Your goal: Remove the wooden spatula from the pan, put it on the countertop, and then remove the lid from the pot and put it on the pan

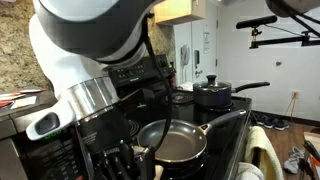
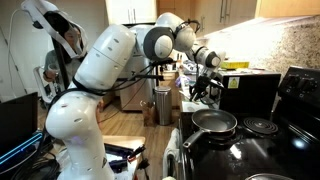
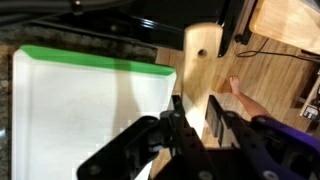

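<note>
Wooden spatula (image 3: 203, 50) gripped by hand (image 3: 196, 116), out of pan (image 1: 178, 145), not set down; lid (image 1: 212, 86) on pot (image 1: 216, 99), pan's 1 o'clock.

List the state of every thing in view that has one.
pan: empty, on the stove.
pot: covered, on the stove.
lid: on the pot.
gripper: shut on the wooden spatula.
wooden spatula: held clear of the pan, by the cutting board.
</note>
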`<state>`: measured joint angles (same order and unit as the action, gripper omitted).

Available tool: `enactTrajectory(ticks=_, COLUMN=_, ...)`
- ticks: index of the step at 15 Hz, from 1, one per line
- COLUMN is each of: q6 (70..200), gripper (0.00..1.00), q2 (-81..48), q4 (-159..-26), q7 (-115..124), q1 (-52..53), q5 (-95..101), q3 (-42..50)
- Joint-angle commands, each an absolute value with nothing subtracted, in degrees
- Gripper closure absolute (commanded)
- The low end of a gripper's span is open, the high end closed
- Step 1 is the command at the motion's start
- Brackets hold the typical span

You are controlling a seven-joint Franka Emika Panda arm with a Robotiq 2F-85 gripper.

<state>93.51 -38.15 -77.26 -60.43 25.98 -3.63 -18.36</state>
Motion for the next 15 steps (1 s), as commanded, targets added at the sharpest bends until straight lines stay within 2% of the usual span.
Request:
enactTrajectory(ticks=1, q6=87.20, gripper=0.93, q2=-42.32, q4=-70.55, q7=-49.60, q1=28.66, q5=-1.91, q3=-18.53)
enactTrajectory(ticks=10, q6=88.00, gripper=0.93, q2=-53.61, q4=-58.57, q7=-35.53, q1=36.44, q5=9.49, q3=-15.09)
enactTrajectory(ticks=15, q6=91.99, gripper=0.93, q2=-54.99, q4=-59.94, q7=-29.20, q1=40.23, q5=9.97, q3=-13.46)
